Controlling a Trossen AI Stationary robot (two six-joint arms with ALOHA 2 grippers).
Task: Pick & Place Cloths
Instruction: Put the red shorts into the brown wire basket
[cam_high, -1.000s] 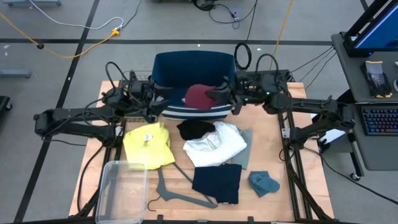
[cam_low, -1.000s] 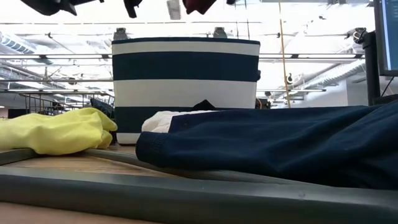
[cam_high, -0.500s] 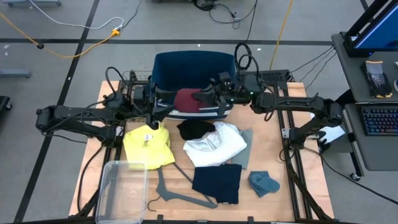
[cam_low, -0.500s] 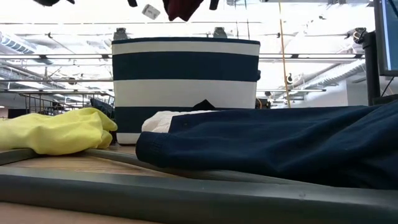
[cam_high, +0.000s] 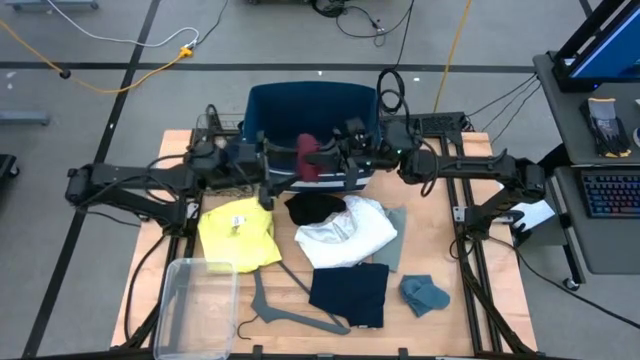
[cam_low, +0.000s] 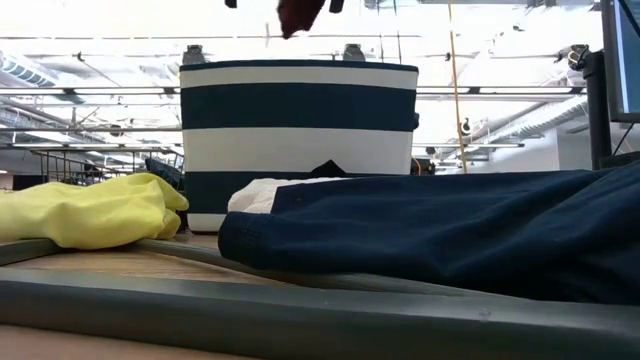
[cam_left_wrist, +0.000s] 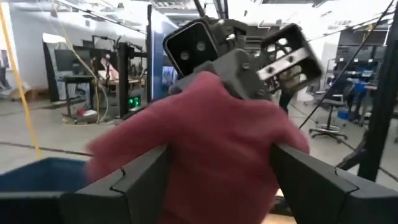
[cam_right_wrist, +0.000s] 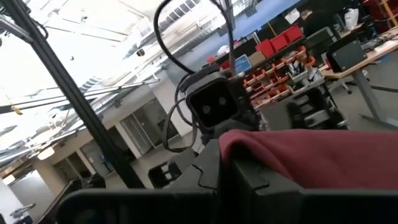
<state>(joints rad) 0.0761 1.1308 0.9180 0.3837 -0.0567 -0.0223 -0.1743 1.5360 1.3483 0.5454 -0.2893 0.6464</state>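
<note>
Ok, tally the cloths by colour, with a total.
Yellow cloth: 1
White cloth: 1
Black cloth: 1
Maroon cloth: 1
Navy cloth: 1
Teal rag: 1
Grey cloth: 1
Total: 7

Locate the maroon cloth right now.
In the high view the maroon cloth hangs between both pincers over the striped basket's front edge, just behind the black cloth.

maroon cloth (cam_low: 298, 14) cut off at twelve o'clock in low view, grippers above it out of frame. blurred in left wrist view. navy cloth (cam_low: 450, 235) cropped at three o'clock. basket (cam_high: 262, 108) interior hidden behind arms.
</note>
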